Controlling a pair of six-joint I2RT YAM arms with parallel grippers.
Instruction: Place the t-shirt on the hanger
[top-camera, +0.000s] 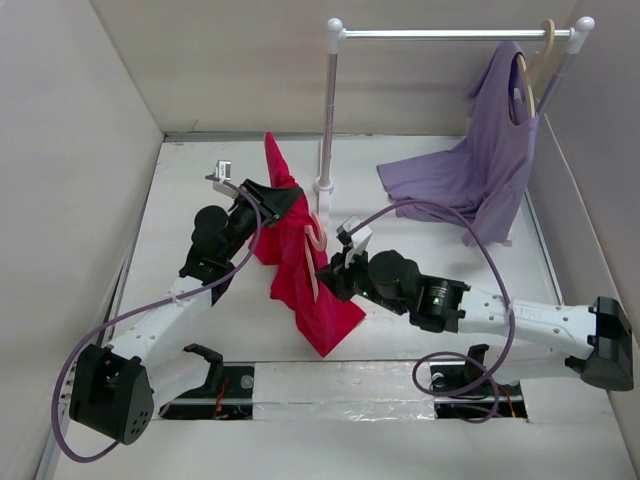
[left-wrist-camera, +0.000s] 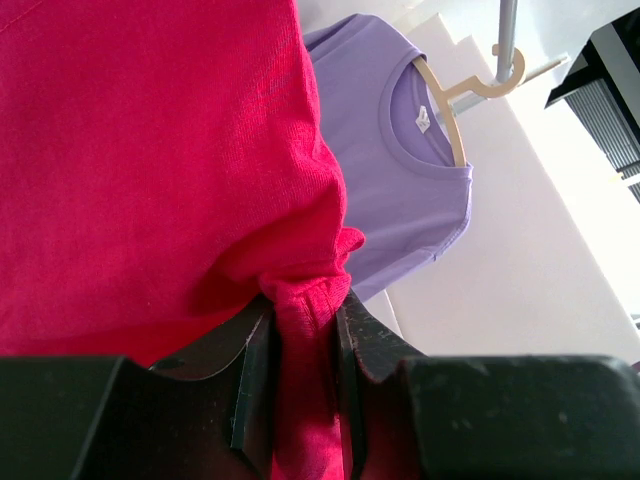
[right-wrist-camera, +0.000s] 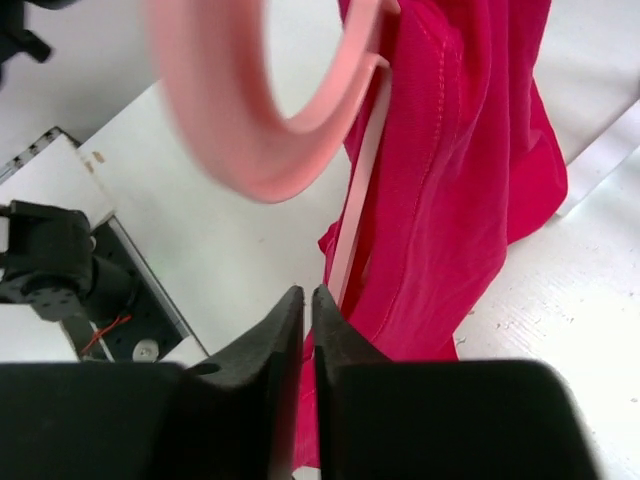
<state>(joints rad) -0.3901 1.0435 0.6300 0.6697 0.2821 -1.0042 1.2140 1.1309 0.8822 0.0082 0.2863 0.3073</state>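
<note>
Right tool (right-wrist-camera: 307, 295): fingers pressed almost together, with only a slit between them. They sit at the foot of the hanger's bar, and I cannot tell whether the bar is nipped.
Left tool (left-wrist-camera: 300, 330): pinching a fold at the t-shirt's edge, lifted off the counter.
T-shirt (top-camera: 300, 270): red and bunched. It hangs from the left tool between the two arms, with one corner standing up past the tool and the lower end reaching down to the counter.
Hanger (top-camera: 315, 245): pink, standing on end against the t-shirt, hook uppermost, just beside the right tool.
Counter (top-camera: 240, 330): white, with walls on three sides.
Rail (top-camera: 450, 33): at the far end, on white posts.
Purple top (top-camera: 480, 170): hangs from a beige hanger (top-camera: 527, 90) at the rail's right end, its hem spread over the counter, well apart from the t-shirt.
</note>
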